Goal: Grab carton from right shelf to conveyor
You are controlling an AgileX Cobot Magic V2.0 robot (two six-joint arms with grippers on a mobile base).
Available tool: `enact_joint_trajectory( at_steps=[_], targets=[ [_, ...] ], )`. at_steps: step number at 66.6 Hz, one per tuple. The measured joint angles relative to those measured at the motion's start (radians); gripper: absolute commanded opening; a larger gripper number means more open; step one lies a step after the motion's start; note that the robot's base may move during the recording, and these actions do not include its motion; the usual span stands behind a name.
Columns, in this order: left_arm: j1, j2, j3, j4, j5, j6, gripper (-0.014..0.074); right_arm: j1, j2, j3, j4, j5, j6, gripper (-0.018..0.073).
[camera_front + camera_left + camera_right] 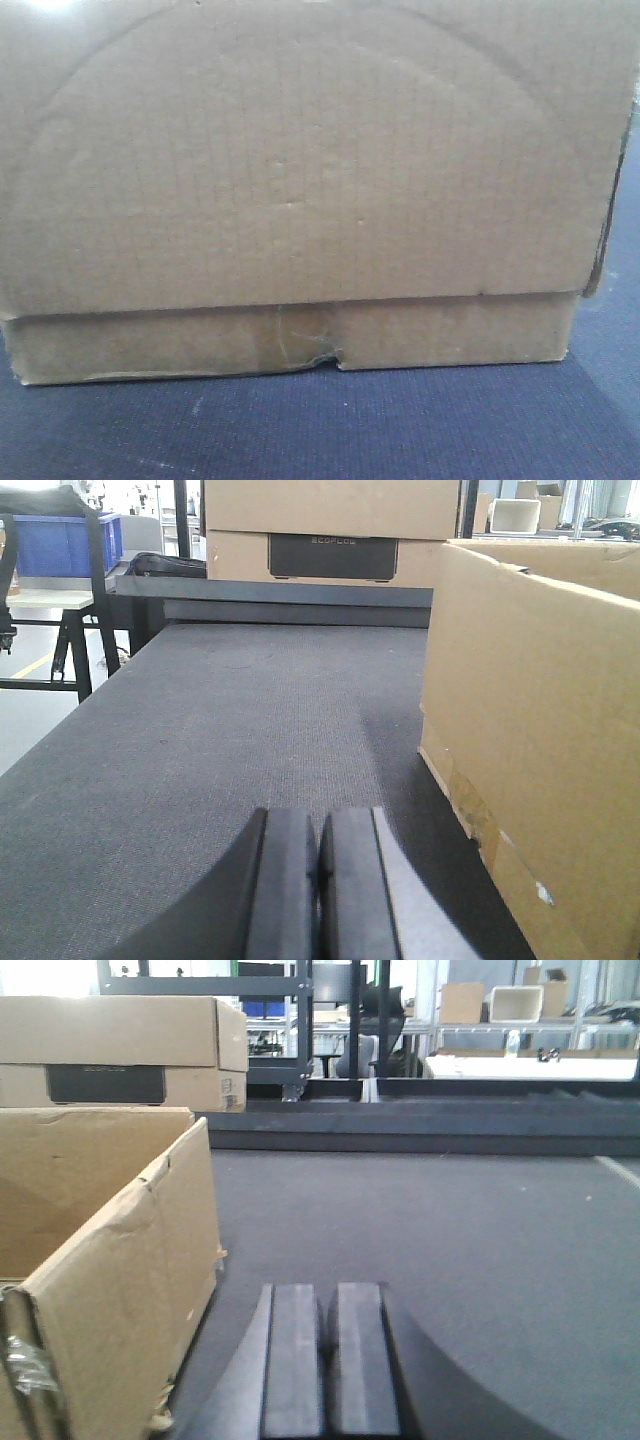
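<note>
Nearest in each wrist view are the robot's own black padded grippers. The left gripper [320,880] has its jaws pressed together with nothing between them. The right gripper [328,1360] is the same: jaws together and empty. Both hang low, just over the flat dark navy-blue woven belt, the conveyor [230,740].

Next comes the carton [300,200], a big brown cardboard box with a wide flap that has a curved crease on it. It sits on the belt between the two grippers. In the left wrist view its side wall is just beside that gripper, on the right. In the right wrist view its open, bent flap is on the left, with crinkled clear tape at the corner. From the front view it fills almost everything, and there is a small torn notch on its bottom edge. Neither gripper touches the box.

So the box looks like it is already on the belt, and the job seems nearly done. The good thing to do now, I think, is to pull both arms straight back and away, slowly, so they do not bump the loose flap or push the box crooked.

Far behind stands another brown cardboard box with a dark label [333,556]. Blue plastic bins [60,542] are at the far left. I can see metal shelving in the far background.
</note>
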Motion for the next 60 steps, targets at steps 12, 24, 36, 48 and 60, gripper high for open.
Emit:
enact_joint_trajectory(
  at_steps=[12,24,36,48,60],
  targets=[
    [0.0,0.0,0.0,0.0,0.0,0.002,-0.0006,-0.054,0.0,0.124,0.076,-0.159,-0.089,-0.0075],
    [0.0,0.0,0.0,0.0,0.0,0.002,-0.0006,-0.061,0.0,0.298,0.099,-0.313,-0.102,-0.0075],
    [0.0,0.0,0.0,0.0,0.0,0.002,-0.0006,-0.077,0.0,0.336,0.102,-0.325,-0.104,-0.0075],
    [0.0,0.0,0.0,0.0,0.0,0.002,-0.0006,-0.122,0.0,0.336,0.105,-0.325,-0.104,-0.0075],
    [0.0,0.0,0.0,0.0,0.0,0.004,-0.0006,-0.131,0.0,0.336,0.105,-0.325,-0.104,-0.0075]
  ],
)
